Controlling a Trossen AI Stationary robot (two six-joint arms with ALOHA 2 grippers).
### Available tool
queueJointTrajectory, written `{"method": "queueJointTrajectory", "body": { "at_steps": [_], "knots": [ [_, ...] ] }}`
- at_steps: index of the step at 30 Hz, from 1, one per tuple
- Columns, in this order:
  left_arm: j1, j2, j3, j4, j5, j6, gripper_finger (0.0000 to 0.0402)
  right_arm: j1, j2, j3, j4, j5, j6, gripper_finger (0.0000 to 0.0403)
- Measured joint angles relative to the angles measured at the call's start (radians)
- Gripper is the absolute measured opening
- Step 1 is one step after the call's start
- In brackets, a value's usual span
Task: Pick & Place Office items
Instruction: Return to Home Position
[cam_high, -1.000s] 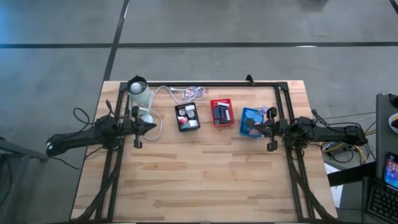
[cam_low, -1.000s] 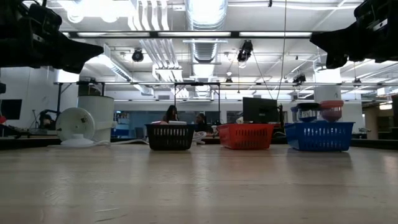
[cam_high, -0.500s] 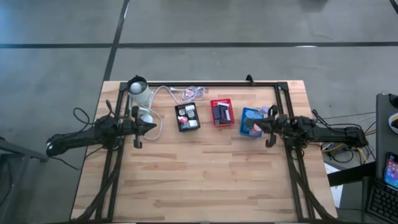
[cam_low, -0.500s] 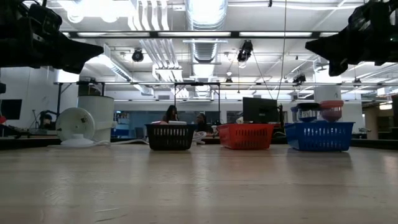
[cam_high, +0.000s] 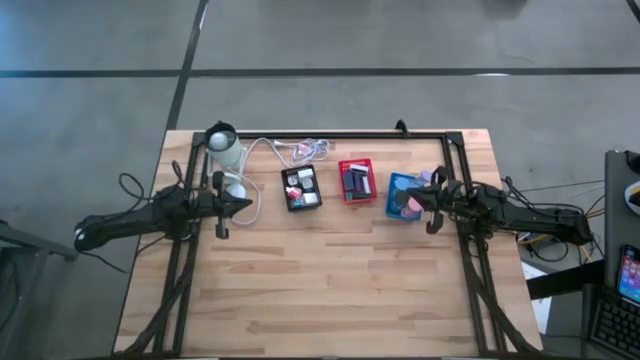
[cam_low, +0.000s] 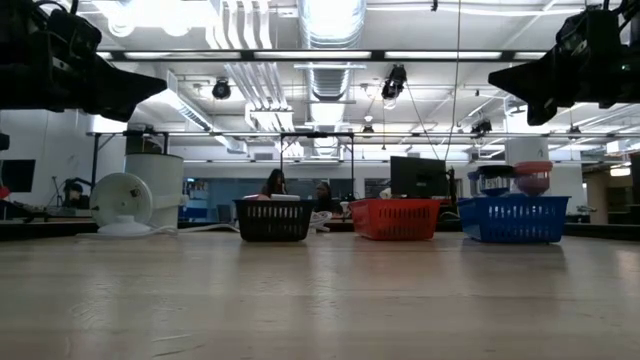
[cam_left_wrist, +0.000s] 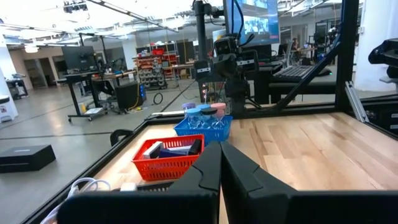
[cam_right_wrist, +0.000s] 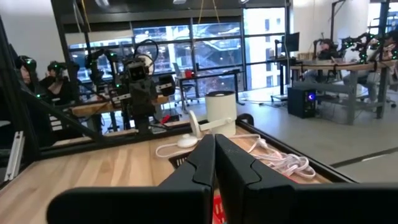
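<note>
The office items lie in three mesh trays in a row at the table's far middle. The black tray (cam_high: 301, 187) holds white and pink pieces. Dark rectangles fill the red tray (cam_high: 355, 181), and clear jars with blue, pink, black and purple lids sit in the blue tray (cam_high: 403, 196). My left gripper (cam_high: 246, 203) hovers shut and level, left of the black tray; its wrist view shows the fingers (cam_left_wrist: 219, 169) closed on nothing. My right gripper (cam_high: 412, 200) hovers shut over the blue tray's right part, fingers (cam_right_wrist: 213, 153) closed on nothing. Both arms stay high above the tabletop in the low view.
A white cylinder (cam_high: 222, 148) and a white round stand (cam_high: 236, 186) sit at the far left, near my left gripper. A white coiled cable (cam_high: 305, 150) lies behind the trays. A black frame (cam_high: 330, 134) runs along the far edge. Bare wood (cam_high: 330, 280) spreads toward the near edge.
My right gripper has swung a little toward the table's far edge, over the blue tray, and has rolled slightly about its own pointing line. It has stayed shut. The trays and their items have not moved.
</note>
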Motion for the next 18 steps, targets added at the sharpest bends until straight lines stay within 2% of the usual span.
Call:
{"method": "queueJointTrajectory", "body": {
  "at_steps": [18],
  "knots": [
    [0.000, 0.000, -0.001, -0.011, 0.000, -0.010, 0.0003, 0.000, -0.001, 0.000, 0.000, -0.026, 0.009, 0.0008]
  ]
}}
